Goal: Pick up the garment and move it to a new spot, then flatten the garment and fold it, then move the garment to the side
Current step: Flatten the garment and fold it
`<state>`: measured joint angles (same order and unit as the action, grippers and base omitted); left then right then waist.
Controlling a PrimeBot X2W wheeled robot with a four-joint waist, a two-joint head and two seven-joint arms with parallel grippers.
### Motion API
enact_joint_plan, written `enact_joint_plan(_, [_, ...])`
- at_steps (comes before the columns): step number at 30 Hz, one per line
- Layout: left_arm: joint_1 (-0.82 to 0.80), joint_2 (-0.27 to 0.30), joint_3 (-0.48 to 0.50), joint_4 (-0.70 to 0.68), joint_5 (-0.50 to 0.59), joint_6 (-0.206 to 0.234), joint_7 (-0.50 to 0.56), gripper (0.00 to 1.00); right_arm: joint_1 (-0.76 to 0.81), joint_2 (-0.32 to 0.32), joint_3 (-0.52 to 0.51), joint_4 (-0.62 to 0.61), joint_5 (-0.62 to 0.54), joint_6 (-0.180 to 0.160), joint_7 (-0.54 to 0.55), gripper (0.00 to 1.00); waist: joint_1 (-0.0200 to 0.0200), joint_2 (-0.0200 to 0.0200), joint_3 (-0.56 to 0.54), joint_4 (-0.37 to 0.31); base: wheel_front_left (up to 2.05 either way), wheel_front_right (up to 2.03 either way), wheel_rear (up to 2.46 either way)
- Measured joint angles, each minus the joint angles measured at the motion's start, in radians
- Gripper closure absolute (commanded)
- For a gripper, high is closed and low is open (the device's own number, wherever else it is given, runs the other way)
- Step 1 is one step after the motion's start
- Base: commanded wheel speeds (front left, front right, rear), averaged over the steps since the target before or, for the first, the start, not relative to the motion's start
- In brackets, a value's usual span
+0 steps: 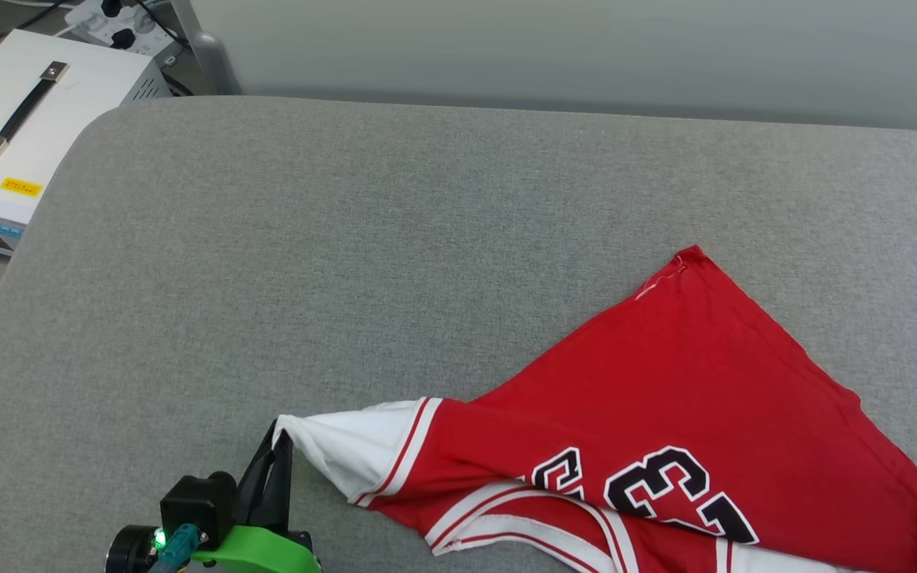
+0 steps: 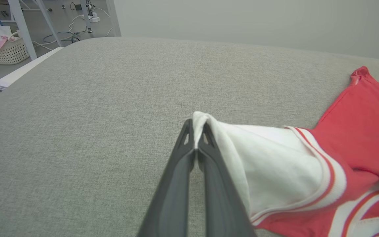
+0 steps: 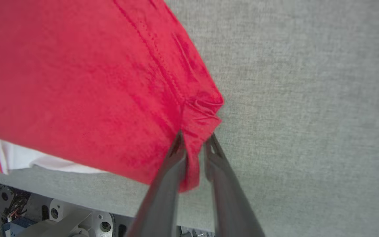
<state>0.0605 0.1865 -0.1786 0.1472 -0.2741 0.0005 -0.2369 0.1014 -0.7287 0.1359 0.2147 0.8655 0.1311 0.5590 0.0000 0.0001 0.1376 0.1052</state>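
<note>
Wide grey fabric surface (image 1: 347, 263), rounded corner at far left. Red garment (image 1: 689, 382) on its near right part, mostly flat. One red corner pointing away, black-and-white number print face up near the front edge. White sleeve (image 1: 347, 454) with red-striped trim pulled out toward the left. White box (image 1: 68, 95) with dark handle beyond the surface's far left corner, off the pad. Pale woven basket (image 2: 2, 52) on the floor, in left wrist view. Left gripper (image 1: 279, 434) at lower left, clamped on the tip of the white sleeve, fingers pressed together. Right gripper (image 3: 194, 141) at the garment's red hem corner, jaws parted slightly. Fold of red cloth between them, touching one finger, sliver of gap at the other.
</note>
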Motion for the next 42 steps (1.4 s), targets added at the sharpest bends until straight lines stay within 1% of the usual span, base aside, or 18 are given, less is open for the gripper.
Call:
enact_joint_plan(3, [0.0,0.001,-0.003,-0.001,0.0,0.001,0.0,1.0,-0.002,0.012,-0.061,-0.054,-0.02,0.0,-0.031,0.0,0.0,0.0,0.003,0.001,0.0,0.0,0.0])
enact_joint_plan(7, [-0.002,0.001,-0.011,-0.007,0.0,0.001,0.0,1.0,-0.026,0.012,-0.13,-0.141,-0.049,0.0,-0.058,0.0,0.0,0.0,0.006,0.009,0.0,0.0,0.0])
enact_joint_plan(12, [-0.012,-0.001,-0.026,-0.023,0.001,0.001,0.0,1.0,-0.114,-0.001,-0.181,-0.278,-0.087,0.0,-0.04,0.0,0.0,0.0,0.022,0.032,0.0,0.0,0.0])
enact_joint_plan(14, [-0.02,-0.001,-0.032,-0.027,0.002,0.001,-0.001,1.0,-0.158,-0.002,-0.18,-0.323,-0.103,0.0,-0.012,0.0,0.0,0.0,0.031,0.041,0.0,0.0,0.0])
enact_joint_plan(16, [-0.03,-0.002,-0.039,-0.03,0.005,0.002,-0.001,1.0,-0.213,-0.004,-0.158,-0.354,-0.117,0.0,0.025,0.0,0.0,0.0,0.044,0.05,0.0,0.0,0.0])
enact_joint_plan(20, [-0.059,-0.015,-0.053,-0.034,0.011,0.002,-0.007,1.0,-0.346,-0.02,-0.073,-0.374,-0.136,0.0,0.123,0.0,0.0,0.0,0.077,0.071,0.0,0.0,0.0])
enact_joint_plan(25, [-0.1,-0.038,-0.073,-0.032,0.014,-0.001,-0.011,1.0,-0.519,-0.041,0.062,-0.31,-0.143,0.0,0.244,0.0,0.0,0.0,0.122,0.103,0.0,0.0,0.0])
enact_joint_plan(31, [-0.132,-0.063,-0.085,-0.026,0.018,-0.006,-0.018,1.0,-0.692,-0.036,0.21,-0.174,-0.159,0.0,0.328,0.0,0.0001,0.0,0.177,0.14,0.0,0.0,0.0])
enact_joint_plan(35, [-0.153,-0.073,-0.091,-0.025,0.021,-0.014,-0.018,1.0,-0.784,-0.023,0.291,-0.084,-0.179,0.0,0.339,0.0,0.0002,0.0,0.215,0.163,0.0,0.0,0.0])
enact_joint_plan(36, [-0.169,-0.086,-0.094,-0.029,0.029,-0.015,-0.018,1.0,-0.836,-0.011,0.342,-0.013,-0.188,0.0,0.342,0.0,0.0002,0.0,0.242,0.179,0.0,0.0,0.0])
enact_joint_plan(39, [-0.178,-0.094,-0.095,-0.032,0.037,-0.023,-0.018,1.0,-0.865,-0.008,0.404,0.048,-0.204,0.0,0.341,0.0,0.0002,0.0,0.267,0.194,0.0,0.0,0.0])
enact_joint_plan(42, [-0.187,-0.099,-0.095,-0.034,0.039,-0.024,-0.018,1.0,-0.893,-0.014,0.445,0.1,-0.204,0.0,0.318,0.0,0.0002,0.0,0.29,0.208,0.0,0.0,0.0])
